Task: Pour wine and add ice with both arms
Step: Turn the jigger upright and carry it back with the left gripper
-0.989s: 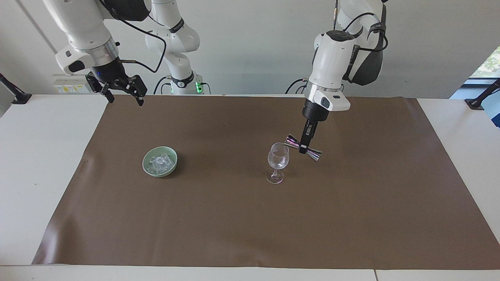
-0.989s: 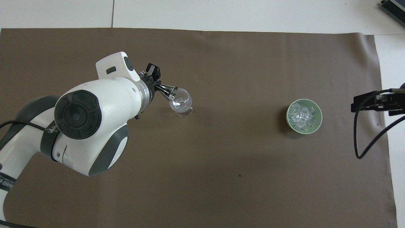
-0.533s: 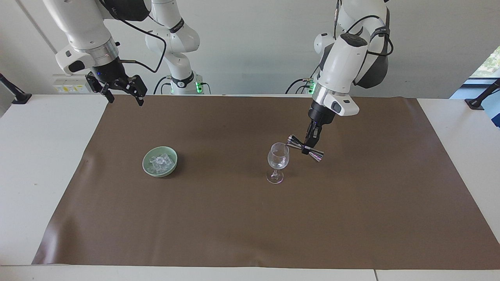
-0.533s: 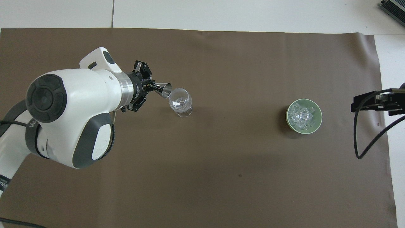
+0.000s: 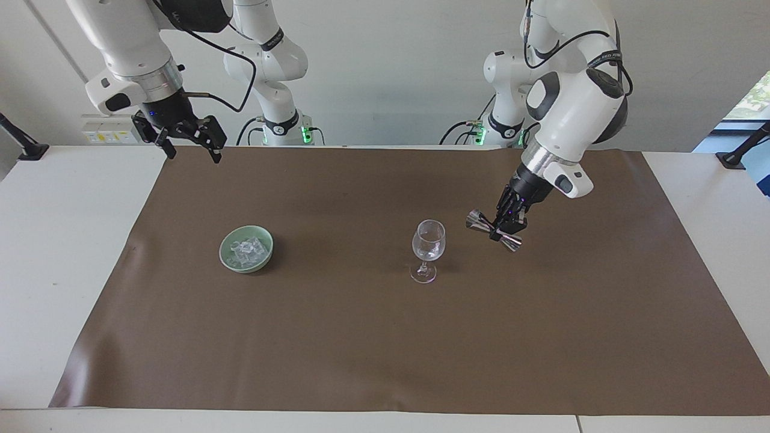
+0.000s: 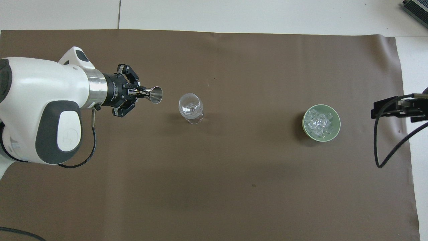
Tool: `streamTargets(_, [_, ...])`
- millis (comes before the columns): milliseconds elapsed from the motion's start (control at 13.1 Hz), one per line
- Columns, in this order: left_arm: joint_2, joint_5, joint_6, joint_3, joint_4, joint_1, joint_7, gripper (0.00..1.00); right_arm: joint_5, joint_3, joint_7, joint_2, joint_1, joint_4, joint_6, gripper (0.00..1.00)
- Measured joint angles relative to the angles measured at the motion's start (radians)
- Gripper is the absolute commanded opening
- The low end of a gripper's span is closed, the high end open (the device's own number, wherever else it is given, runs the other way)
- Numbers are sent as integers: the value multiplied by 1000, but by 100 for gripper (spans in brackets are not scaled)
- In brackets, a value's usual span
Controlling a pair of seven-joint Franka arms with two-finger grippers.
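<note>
Brown mat (image 5: pixel 361 337) covers most of the white table (image 5: pixel 54 252), and from across it the left gripper (image 5: pixel 504 231) is clamped tight on the waist of a shiny metal jigger (image 5: pixel 494 230), held tilted in the air over the mat, beside the wine glass (image 5: pixel 428 249) and clear of it, toward the left arm's end. The glass stands upright. The ice (image 5: pixel 246 251) sits piled in a pale green bowl (image 5: pixel 229 260) toward the right arm's end, well apart from the glass. The right gripper (image 5: pixel 191 139) hangs up by the mat's edge nearest the robots, fingers spread wide, nothing in them, just waiting.

From overhead, the jigger (image 6: pixel 152 94) points its open mouth at the glass (image 6: pixel 190 106) with a gap between them. Ice (image 6: pixel 320 121) fills the bowl (image 6: pixel 337 123). Only a bit of the right gripper (image 6: pixel 384 109) pokes in at the edge.
</note>
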Motion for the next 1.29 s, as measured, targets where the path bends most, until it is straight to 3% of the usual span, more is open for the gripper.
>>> streamTargets(609, [10, -366, -195, 231, -4, -4, 239, 0, 0, 0, 0, 0, 0, 0, 0, 100])
streamTargets(837, [44, -487, -327, 380, -10, -4, 345, 0, 0, 0, 0, 0, 0, 0, 0, 100])
streamTargets(1294, [135, -643, -508, 566, -11, -3, 400, 0, 0, -1, 0, 0, 0, 0, 0, 100])
